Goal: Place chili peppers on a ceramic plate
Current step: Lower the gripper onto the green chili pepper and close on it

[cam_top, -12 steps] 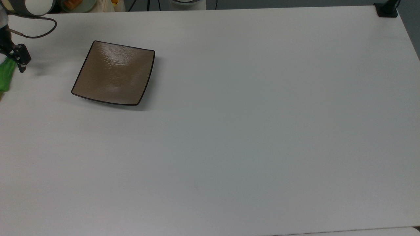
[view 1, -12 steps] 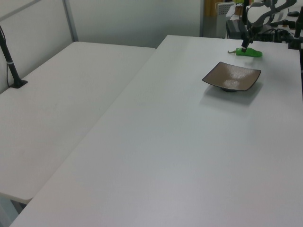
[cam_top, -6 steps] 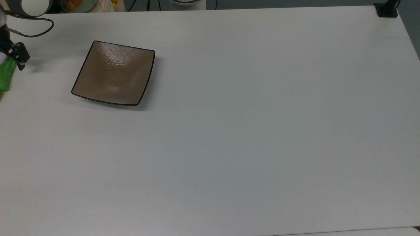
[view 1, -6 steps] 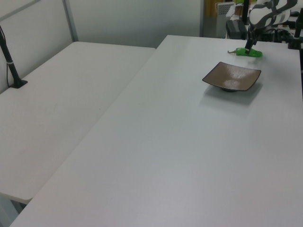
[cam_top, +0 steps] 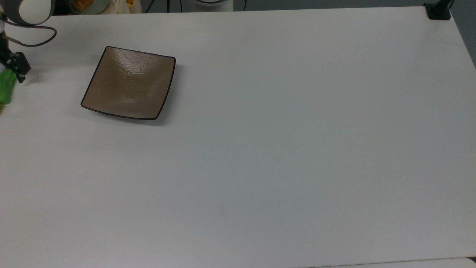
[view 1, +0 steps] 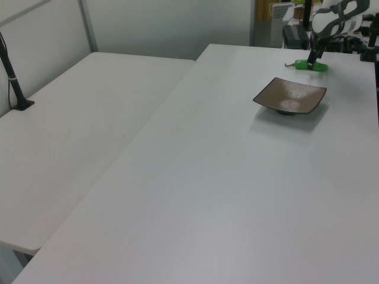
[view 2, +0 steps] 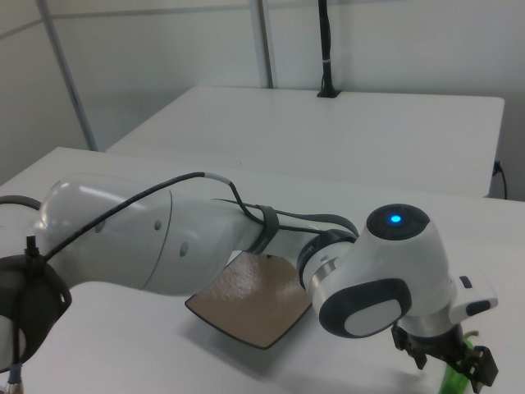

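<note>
The green chili pepper [cam_top: 5,88] lies on the white table at the top view's left edge, cut off by the frame. In the left view the chili pepper [view 1: 312,65] rests just beyond the plate, its stem pointing to the left view's left. The square brown ceramic plate [cam_top: 130,83] sits bare to the pepper's right in the top view, and the same plate [view 1: 290,94] [view 2: 254,308] appears from both sides. My gripper [view 2: 449,363] hangs low over the pepper [view 2: 454,383], fingers open and apart on either side. The gripper [cam_top: 16,70] [view 1: 314,57] holds nothing.
The white arm [view 2: 205,238] reaches over the plate's far side in the right view. A black cable [cam_top: 37,41] loops near the gripper. A black clamp post [cam_top: 438,11] stands at the top view's far right corner. A second white table [view 1: 77,124] adjoins on the left view's left.
The gripper has shifted toward the top view's left edge, staying over the pepper. Pepper and plate have stayed put.
</note>
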You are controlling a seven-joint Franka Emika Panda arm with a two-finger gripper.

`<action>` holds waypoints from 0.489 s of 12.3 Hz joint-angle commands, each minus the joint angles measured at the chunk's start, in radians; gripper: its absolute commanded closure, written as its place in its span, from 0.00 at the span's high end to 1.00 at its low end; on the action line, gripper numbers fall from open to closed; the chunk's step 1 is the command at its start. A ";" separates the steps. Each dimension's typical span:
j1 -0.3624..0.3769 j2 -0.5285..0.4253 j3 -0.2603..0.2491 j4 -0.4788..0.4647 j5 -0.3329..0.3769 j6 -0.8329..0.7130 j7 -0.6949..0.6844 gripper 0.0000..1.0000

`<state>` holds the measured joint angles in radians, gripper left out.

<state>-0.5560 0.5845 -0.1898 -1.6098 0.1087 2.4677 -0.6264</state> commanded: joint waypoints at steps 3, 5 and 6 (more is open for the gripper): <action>0.004 0.044 -0.002 0.033 0.061 0.080 -0.035 0.96; 0.004 0.052 -0.002 0.034 0.063 0.080 -0.035 0.51; 0.004 0.052 -0.002 0.033 0.063 0.082 -0.038 0.36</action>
<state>-0.5562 0.6309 -0.1879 -1.5811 0.1439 2.5289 -0.6276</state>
